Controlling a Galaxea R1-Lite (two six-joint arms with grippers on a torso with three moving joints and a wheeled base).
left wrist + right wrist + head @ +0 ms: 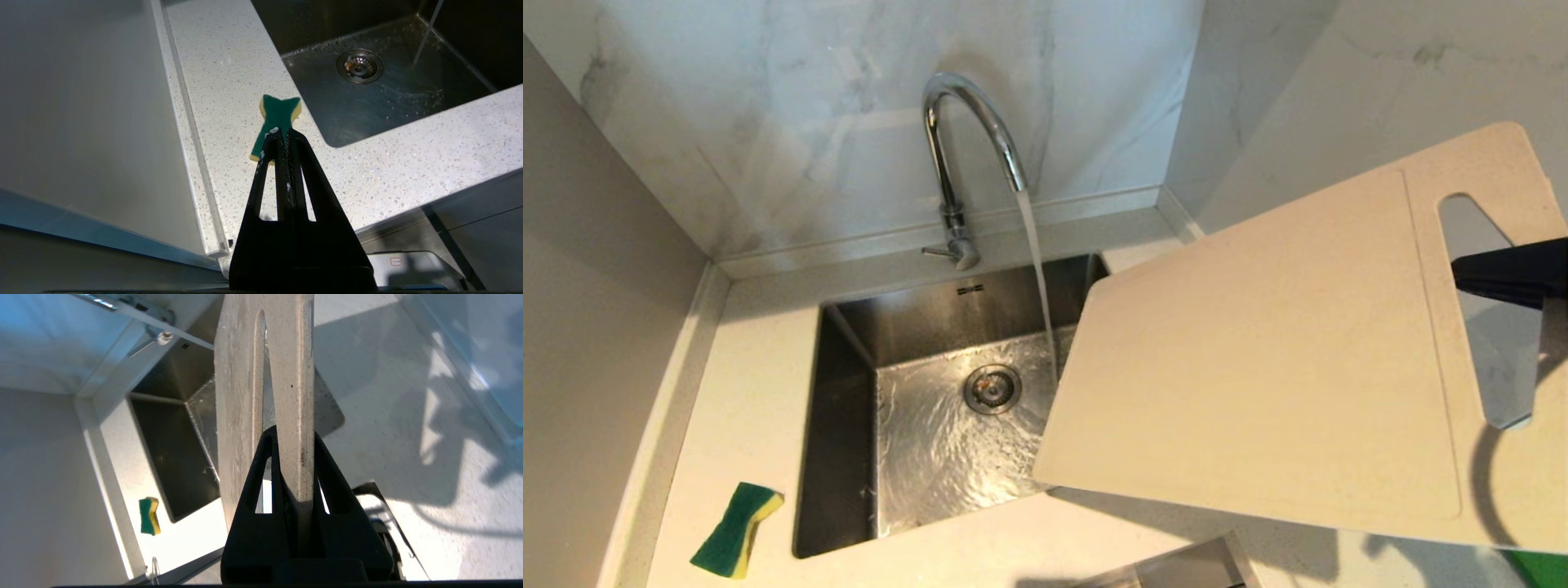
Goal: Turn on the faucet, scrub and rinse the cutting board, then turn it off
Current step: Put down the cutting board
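From the head view, the faucet (968, 155) is running into the sink (849, 343) and we are holding the cutting board (1258, 359) tilted over its right side, beside the stream, so we judge rinsing is at hand. In the left wrist view, our left gripper (282, 136) is hanging closed and empty above the sponge (276, 120). In the right wrist view, our right gripper (292, 437) is clamping the board's handle strip; next we should be swinging the board under the water

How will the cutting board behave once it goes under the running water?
Probably stiff: the cutting board stays flat though the right end effector holds only its slotted end. That end grip may let it pivot. Wetting by the faucet stream could make it slippery.
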